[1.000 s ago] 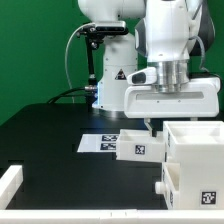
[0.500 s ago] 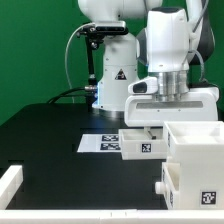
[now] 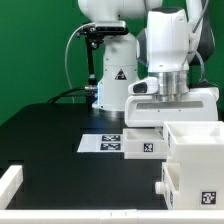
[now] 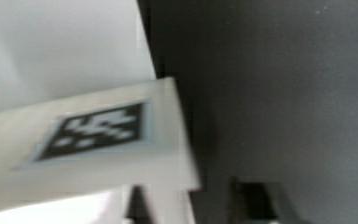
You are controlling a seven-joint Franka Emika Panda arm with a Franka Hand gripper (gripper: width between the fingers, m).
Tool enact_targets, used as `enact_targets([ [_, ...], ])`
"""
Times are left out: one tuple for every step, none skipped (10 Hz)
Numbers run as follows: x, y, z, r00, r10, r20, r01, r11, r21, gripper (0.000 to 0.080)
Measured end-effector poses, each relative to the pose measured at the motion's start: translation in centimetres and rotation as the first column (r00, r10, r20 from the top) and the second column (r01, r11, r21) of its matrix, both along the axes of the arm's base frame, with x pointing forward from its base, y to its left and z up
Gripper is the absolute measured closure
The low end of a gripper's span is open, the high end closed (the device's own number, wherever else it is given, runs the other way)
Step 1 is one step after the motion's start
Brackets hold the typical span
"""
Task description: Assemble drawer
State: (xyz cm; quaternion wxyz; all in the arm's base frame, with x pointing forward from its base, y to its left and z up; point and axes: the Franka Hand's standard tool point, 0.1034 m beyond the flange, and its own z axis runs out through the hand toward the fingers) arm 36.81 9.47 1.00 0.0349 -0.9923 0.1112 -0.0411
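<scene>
The small white tray box (image 3: 133,141) of the drawer set stands on the black table, its square tag (image 3: 143,149) facing the camera. My gripper (image 3: 152,124) reaches down onto its far side from above, the fingertips hidden behind its rim. In the wrist view a tagged white wall of the tray box (image 4: 105,130) takes up the left of the frame. My gripper (image 4: 202,202) has one dark finger (image 4: 155,206) on each side of that wall, drawn in close on it. The large hollow white casing (image 3: 195,160) stands just to the exterior view's right of the tray box.
The marker board (image 3: 100,143) lies flat on the table beside the tray box. A long white bar (image 3: 10,185) lies near the table's front at the exterior view's left. The robot base (image 3: 112,75) stands behind, before a green backdrop.
My gripper has come down onto the tray box, and its jaws have drawn in on the box's wall. The box now sits squarer than a second ago.
</scene>
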Motion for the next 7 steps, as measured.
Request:
enact_targets([
  [0.0,0.0,0.0,1.0,0.005,0.001,-0.005,1.0,0.0,0.0741],
  [0.0,0.0,0.0,1.0,0.008,0.001,-0.008,1.0,-0.001,0.0763],
  [0.0,0.0,0.0,1.0,0.01,0.001,-0.01,1.0,-0.001,0.0763],
  [0.0,0.0,0.0,1.0,0.012,0.001,-0.012,1.0,-0.001,0.0763],
  [0.1,-0.1,0.1,0.999,0.034,0.002,-0.034,0.999,-0.004,0.0763],
  [0.6,-0.9,0.7,0.993,0.118,0.007,-0.117,0.993,-0.017,0.0763],
  [1.5,-2.6,1.6,0.981,0.194,0.026,-0.193,0.981,-0.034,0.0763],
])
